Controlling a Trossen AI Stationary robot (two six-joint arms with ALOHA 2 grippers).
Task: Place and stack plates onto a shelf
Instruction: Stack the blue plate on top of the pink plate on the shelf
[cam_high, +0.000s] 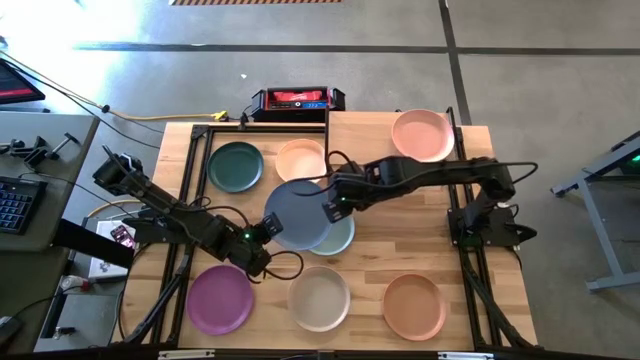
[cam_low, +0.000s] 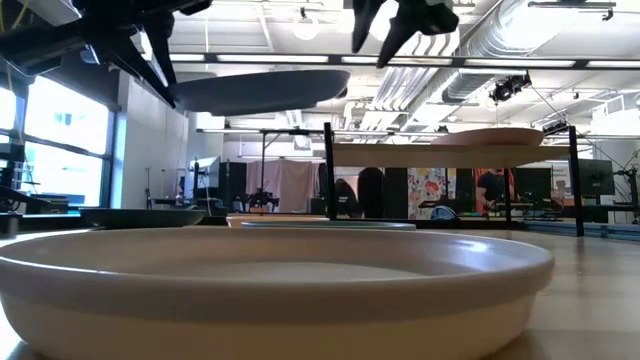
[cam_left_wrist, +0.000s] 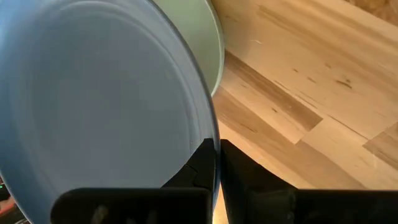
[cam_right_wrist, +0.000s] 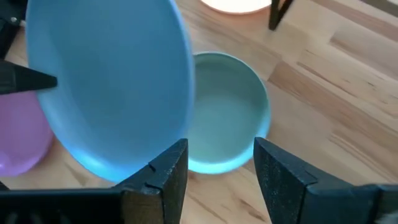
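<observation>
— The left pincer (cam_high: 268, 228): how is it seen?
— It is seen closed tight on the rim of the blue-grey plate (cam_high: 297, 214), which is held lifted above the desk (cam_high: 400, 240) near its middle. In the left wrist view the rim is pinched between the two dark fingers (cam_left_wrist: 202, 165).

— And the right pincer (cam_high: 331, 208)?
— It is found at the opposite edge of the same plate, its jaws partly open. In the right wrist view the plate's rim is seen just beside one finger, and no grip is shown.

— What is found under the raised plate?
— A pale teal plate (cam_high: 338, 237) is seen lying on the desk, partly covered from above by the blue-grey one.

— Where are the other plates placed?
— A dark green plate (cam_high: 235, 165) and a peach plate (cam_high: 300, 158) are laid side by side at the far part of the desk. A purple plate (cam_high: 219, 298), an off-white plate (cam_high: 319, 297) and an orange plate (cam_high: 414, 305) are lined along the near edge.

— And the shelf (cam_low: 450, 154)?
— It is set at the far right corner, and one pink plate (cam_high: 422, 134) is carried on it.
</observation>
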